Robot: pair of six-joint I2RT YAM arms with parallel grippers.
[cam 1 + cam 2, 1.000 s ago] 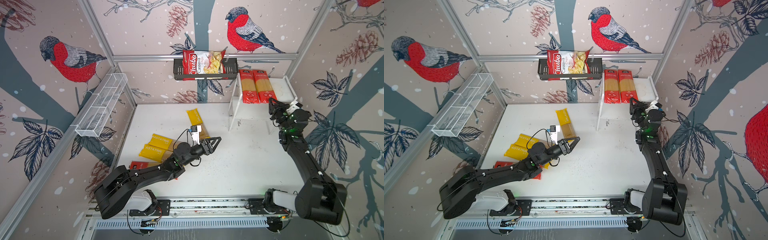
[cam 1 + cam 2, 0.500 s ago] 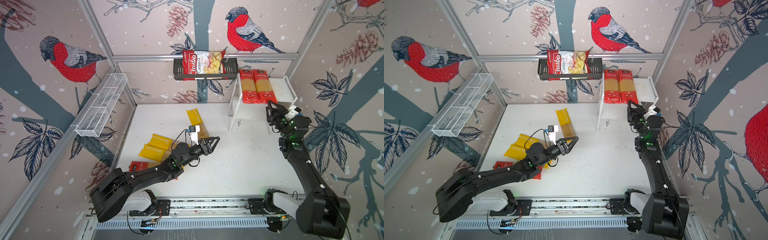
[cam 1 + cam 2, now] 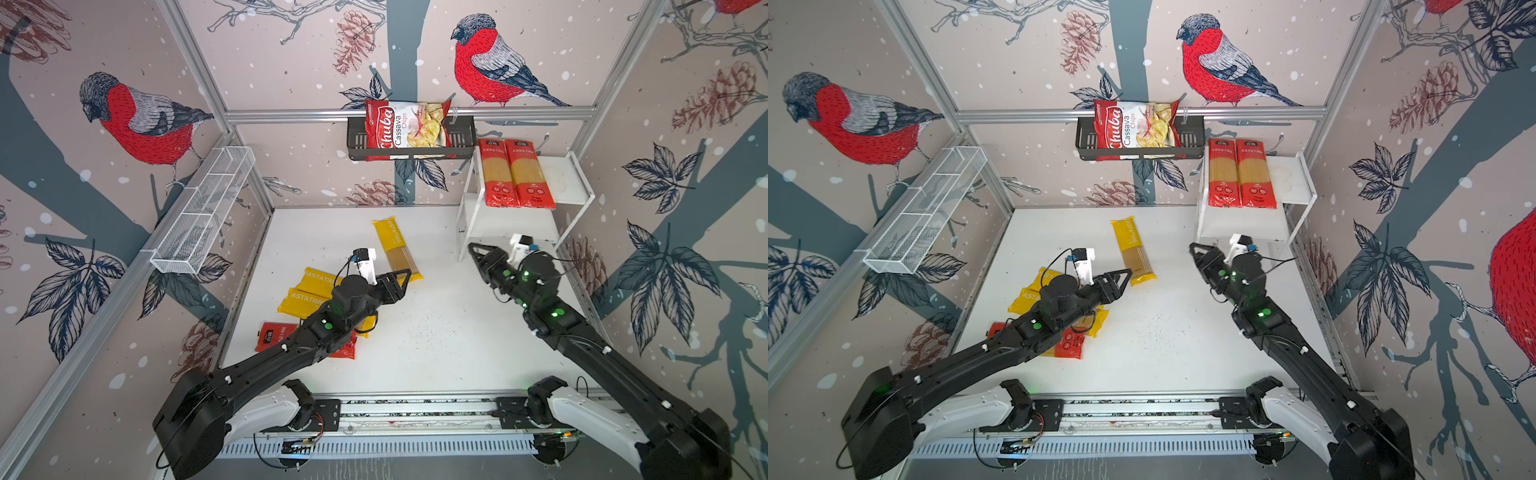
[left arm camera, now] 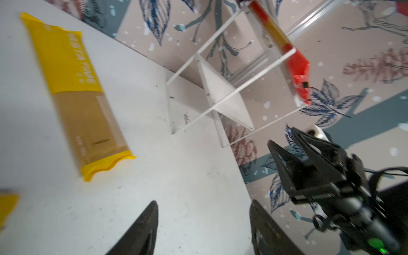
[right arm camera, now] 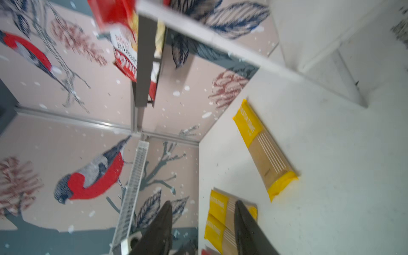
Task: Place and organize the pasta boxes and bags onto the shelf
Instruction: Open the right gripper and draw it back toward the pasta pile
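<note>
At the left of the bench (image 3: pixel 436 340), two yellow PASTATIME packs (image 3: pixel 307 291) lie side by side. A single red-ended pack (image 3: pixel 272 334) lies just in front of them, partly under the left arm. The left hand (image 3: pixel 402 277) hovers released and empty beside the near end of a lone yellow pack (image 3: pixel 397 249). The right hand (image 3: pixel 476 251), fingers apart and empty, hangs in front of the shelf (image 3: pixel 563 183). The shelf's top board carries two red-ended packs (image 3: pixel 515 174) side by side.

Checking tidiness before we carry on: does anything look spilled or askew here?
Yes. Fine dark specks are scattered on the table, like spilled crumbs. The two red-ended packs on the shelf overhang its front edge slightly. One yellow pack lies alone, slanted, mid-table.
</note>
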